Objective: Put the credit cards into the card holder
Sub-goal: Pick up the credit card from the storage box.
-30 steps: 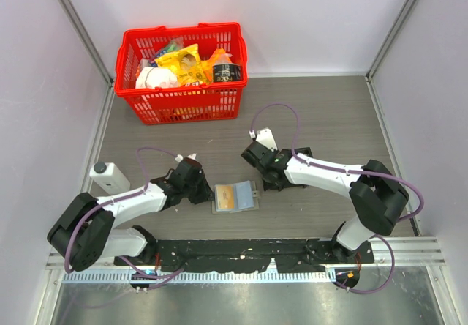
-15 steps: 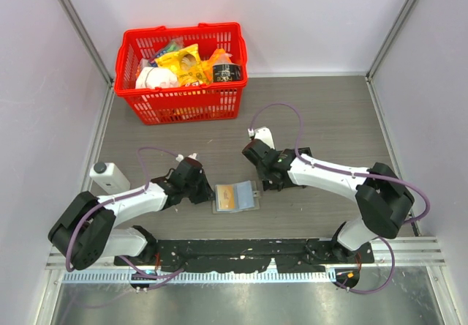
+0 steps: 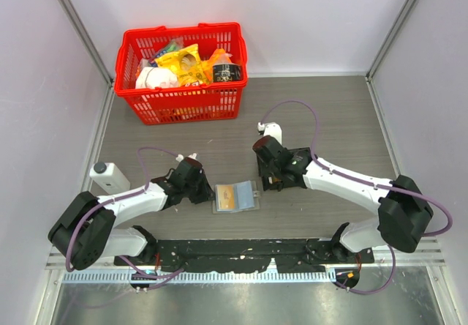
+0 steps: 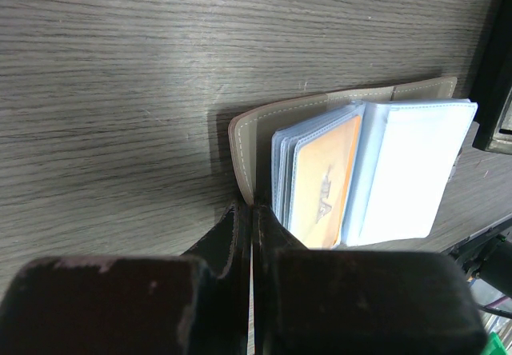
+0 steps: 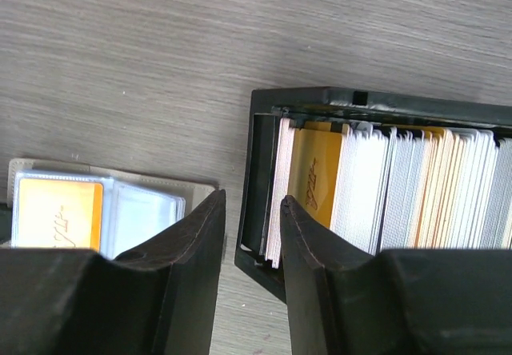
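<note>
Gauging the credit cards (image 5: 376, 187): light, thin, stiff, slick plastic, packed on edge in the black tray (image 5: 264, 107) beneath the right end effector (image 5: 252, 203). Its jaws stand narrowly apart astride the tray's end wall and first card, holding nothing. Likely best hold is one card's top edge. The left end effector (image 4: 250, 215) is pinched closed on the beige cover of the card holder (image 4: 352, 171), which lies open on the worktop (image 5: 160, 51) just ahead of it.

The left arm (image 3: 131, 204) lies low and reaches rightward from its base, its elbow folded near the bottom left. The left end effector (image 3: 205, 192) points right, and its fingers (image 4: 220, 247) are pressed together with only a thin pale seam between them. The right arm (image 3: 344, 182) stretches far to the left, its forearm nearly level. The right end effector (image 3: 272, 181) tips downward, and its fingers (image 5: 196, 235) stand a narrow gap apart.
</note>
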Controlling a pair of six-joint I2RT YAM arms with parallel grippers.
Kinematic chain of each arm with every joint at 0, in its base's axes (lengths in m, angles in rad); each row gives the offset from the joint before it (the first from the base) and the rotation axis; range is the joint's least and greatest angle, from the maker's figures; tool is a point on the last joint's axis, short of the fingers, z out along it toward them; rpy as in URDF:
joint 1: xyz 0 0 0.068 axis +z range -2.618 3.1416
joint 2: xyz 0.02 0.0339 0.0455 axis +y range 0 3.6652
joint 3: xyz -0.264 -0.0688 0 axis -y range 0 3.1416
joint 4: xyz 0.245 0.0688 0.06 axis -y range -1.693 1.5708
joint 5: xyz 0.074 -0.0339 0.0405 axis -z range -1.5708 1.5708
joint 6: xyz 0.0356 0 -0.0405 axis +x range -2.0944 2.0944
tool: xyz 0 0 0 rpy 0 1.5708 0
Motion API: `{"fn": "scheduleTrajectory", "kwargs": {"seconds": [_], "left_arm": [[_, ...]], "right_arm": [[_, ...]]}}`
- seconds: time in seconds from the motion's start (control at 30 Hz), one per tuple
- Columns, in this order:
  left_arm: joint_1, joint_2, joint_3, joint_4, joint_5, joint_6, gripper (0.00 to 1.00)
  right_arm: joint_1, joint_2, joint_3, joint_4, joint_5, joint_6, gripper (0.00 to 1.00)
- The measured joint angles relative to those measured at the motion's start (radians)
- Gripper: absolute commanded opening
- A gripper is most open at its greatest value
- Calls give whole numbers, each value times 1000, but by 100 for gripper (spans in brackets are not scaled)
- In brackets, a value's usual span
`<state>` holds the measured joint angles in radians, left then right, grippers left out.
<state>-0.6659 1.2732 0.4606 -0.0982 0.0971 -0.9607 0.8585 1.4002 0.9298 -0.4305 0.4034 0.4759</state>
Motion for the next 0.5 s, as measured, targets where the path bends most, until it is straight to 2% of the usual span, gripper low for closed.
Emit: {"fn": "scheduleTrajectory", "kwargs": {"seconds": [0.5], "left_arm": [[0, 0, 3, -6, 0, 0, 0]], "right_arm": [[-113, 26, -104, 98, -177, 46, 43]]}}
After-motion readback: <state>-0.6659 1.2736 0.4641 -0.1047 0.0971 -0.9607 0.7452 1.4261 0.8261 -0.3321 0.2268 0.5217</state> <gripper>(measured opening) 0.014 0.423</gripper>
